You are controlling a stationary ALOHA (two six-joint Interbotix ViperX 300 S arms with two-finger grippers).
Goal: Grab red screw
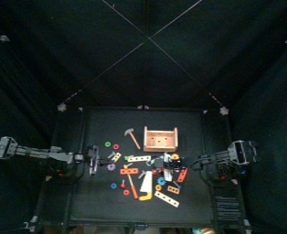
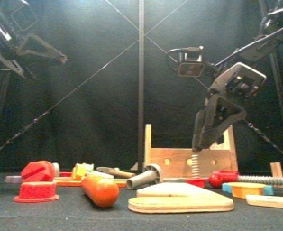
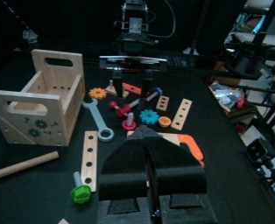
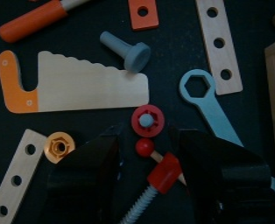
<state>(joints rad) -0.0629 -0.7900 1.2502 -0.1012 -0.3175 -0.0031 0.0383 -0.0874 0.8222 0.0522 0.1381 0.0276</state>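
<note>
The red screw (image 4: 164,172) lies on the black table with its red head between my right gripper's jaws and its pale threaded shank running back under the wrist. My right gripper (image 4: 151,145) is open, low over the table, one jaw on each side of the screw without closing on it. In the front view it (image 2: 202,143) hangs down in front of the wooden box. In the top view it (image 1: 180,164) is among the toys right of centre. My left gripper (image 3: 151,150) is shut and empty, raised above the table's left side (image 1: 95,161).
A red nut (image 4: 147,118) and a small red ball (image 4: 143,147) lie just beyond the screw. Close by are a wooden saw (image 4: 75,83), a blue wrench (image 4: 206,93), a grey-blue bolt (image 4: 126,51) and a yellow nut (image 4: 58,147). A wooden box (image 1: 162,137) stands behind.
</note>
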